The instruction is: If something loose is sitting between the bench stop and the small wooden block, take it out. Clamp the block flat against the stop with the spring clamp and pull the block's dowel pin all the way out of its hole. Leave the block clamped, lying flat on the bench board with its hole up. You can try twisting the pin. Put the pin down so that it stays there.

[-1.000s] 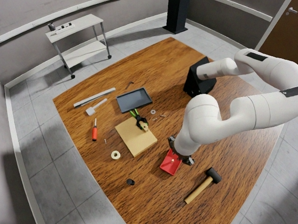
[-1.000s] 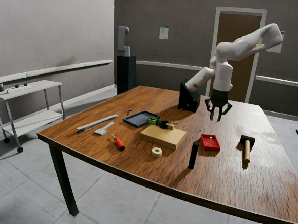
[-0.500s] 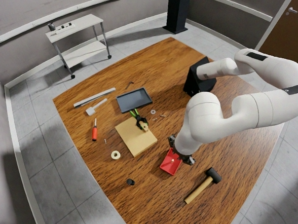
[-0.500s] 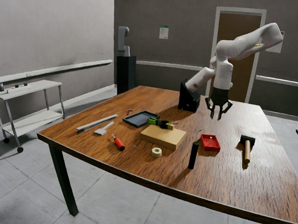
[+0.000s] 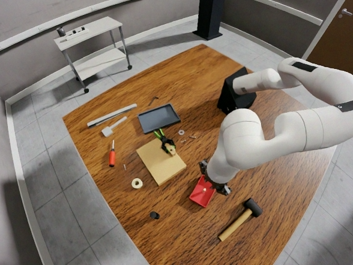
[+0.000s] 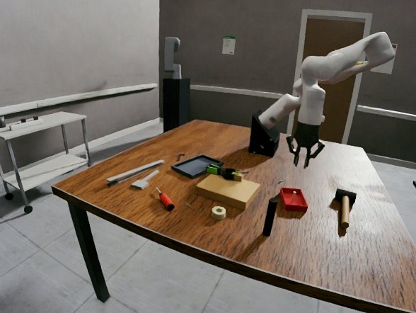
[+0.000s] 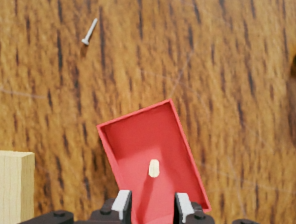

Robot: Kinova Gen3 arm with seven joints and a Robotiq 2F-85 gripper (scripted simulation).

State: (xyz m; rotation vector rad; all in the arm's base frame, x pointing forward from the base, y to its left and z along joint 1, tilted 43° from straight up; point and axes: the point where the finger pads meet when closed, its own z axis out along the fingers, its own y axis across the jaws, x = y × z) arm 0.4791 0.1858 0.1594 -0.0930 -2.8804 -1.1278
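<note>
black cylinder (image 5: 154,215) (image 6: 269,217) is standing nearest on the table (image 5: 168,243) (image 6: 212,244) (image 7: 240,65); behind it the pale dowel pin (image 5: 205,189) (image 6: 294,195) (image 7: 154,168) is upright in the red tray (image 5: 197,201) (image 6: 295,209) (image 7: 187,145); further back the small block (image 5: 171,148) (image 6: 238,176) is on the bench board (image 5: 162,163) (image 6: 226,191) (image 7: 12,185), hole up, with the green-black spring clamp (image 5: 164,141) (image 6: 223,171) on it; claw (image 5: 215,180) (image 6: 301,163) (image 7: 152,208) hangs above the tray, fingers partly spread, pinching nothing; gray tray (image 5: 159,118) (image 6: 196,166) sits beyond the board

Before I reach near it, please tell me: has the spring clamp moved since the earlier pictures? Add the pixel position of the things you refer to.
No, the spring clamp (image 5: 167,144) (image 6: 227,173) shows no visible shift in any direction, judged against the bench board (image 5: 162,165) (image 6: 226,189) (image 7: 11,187).
</note>
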